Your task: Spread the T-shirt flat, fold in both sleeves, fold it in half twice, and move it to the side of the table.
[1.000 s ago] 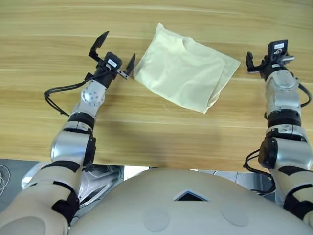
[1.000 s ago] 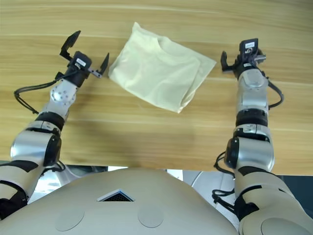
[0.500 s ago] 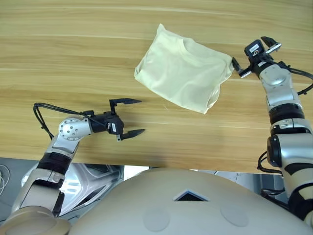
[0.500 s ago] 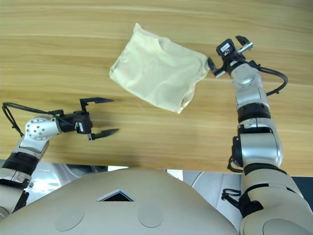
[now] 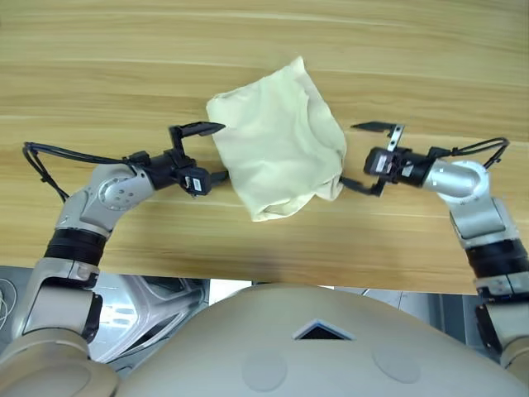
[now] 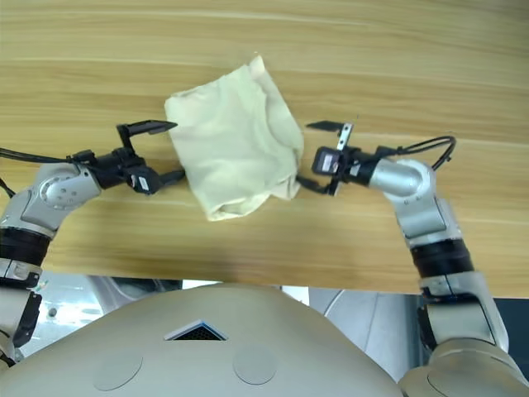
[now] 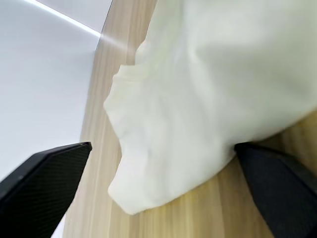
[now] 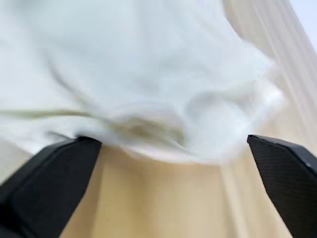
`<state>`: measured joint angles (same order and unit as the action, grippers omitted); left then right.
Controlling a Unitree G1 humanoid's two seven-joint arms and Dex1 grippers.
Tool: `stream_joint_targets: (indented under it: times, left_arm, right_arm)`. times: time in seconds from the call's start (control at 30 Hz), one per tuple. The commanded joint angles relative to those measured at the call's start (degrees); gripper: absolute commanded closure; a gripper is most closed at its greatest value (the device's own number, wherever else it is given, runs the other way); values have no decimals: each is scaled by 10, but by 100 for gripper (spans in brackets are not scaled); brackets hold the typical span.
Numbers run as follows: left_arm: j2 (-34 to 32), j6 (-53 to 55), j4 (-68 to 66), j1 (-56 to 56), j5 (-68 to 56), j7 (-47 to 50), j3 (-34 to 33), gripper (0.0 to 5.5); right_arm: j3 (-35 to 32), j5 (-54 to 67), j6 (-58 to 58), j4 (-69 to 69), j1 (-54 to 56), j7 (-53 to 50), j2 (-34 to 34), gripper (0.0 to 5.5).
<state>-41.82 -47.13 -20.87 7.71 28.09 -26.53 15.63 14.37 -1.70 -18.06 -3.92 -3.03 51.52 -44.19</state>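
Pale yellow T-shirt, soft creased cloth, lay folded in a lumpy, roughly square bundle mid-way across the light wood-grain surface. L tool, black tapered fingers spread wide, sat at its left edge. R tool, also wide, sat at its right edge. Neither gripped anything.

silver arms, blk cables

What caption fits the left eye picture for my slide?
The left gripper and right gripper sit open on either side of a folded yellow T-shirt on the wooden table.
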Motion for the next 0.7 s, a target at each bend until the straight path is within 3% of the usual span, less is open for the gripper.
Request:
stream_joint_targets:
  times: [0.03, 0.23, 0.37, 0.47, 0.7]
  left_arm:
    - [-14, 22, -50, 8, 68, 25, 23, 10]
    - [-20, 32, -90, 45, 123, 93, 41, 10]
    - [-26, 29, -101, 59, 135, 123, 49, 10]
    - [-33, 1, -79, 44, 80, 103, 44, 10]
    - [-96, -16, 48, -43, -145, -30, 25, 10]
  right_arm:
    - [6, 96, -38, -136, -88, 78, -60, 11]
    - [-4, 187, -49, -254, -152, 117, -91, 11]
    - [-25, 135, -12, -185, -105, 66, -60, 11]
    - [-58, 71, 34, -103, -22, -12, -29, 11]
    - [-73, -80, 27, 49, 69, -95, -44, 11]
